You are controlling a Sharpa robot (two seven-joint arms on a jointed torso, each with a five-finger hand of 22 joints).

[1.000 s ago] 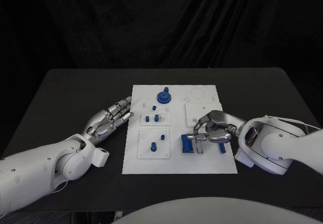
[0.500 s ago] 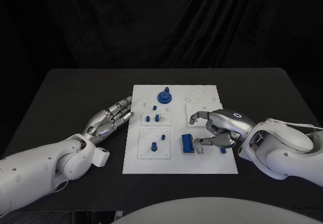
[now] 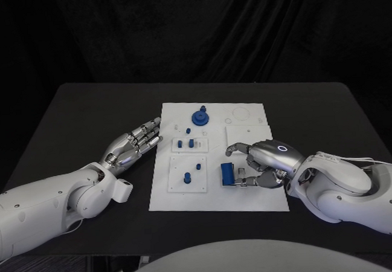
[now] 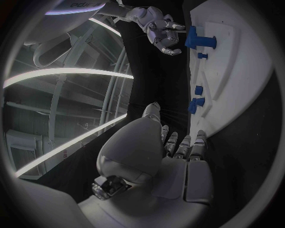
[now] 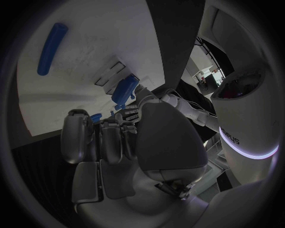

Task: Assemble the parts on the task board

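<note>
Right hand [image 3: 265, 160] curled over the task board [image 3: 218, 201], just beside the upright blue block [image 3: 226, 174].
Whether my fingers pinch anything I cannot tell; my left hand [image 3: 135, 144] is held open above the tabletop [image 3: 82, 117] at the board's nine o'clock. That block looks light, rigid, smooth plastic; I judge a pinch across its flat sides safest.

The task board [image 3: 251, 200] is white, lying on a black table [image 3: 82, 117], and the parts [image 3: 226, 173] on it are blue. Both hands, the left hand [image 3: 133, 145] and the right hand [image 3: 265, 160], are silver on white arms [image 3: 42, 206], with a black curtain [image 3: 200, 33] behind
</note>
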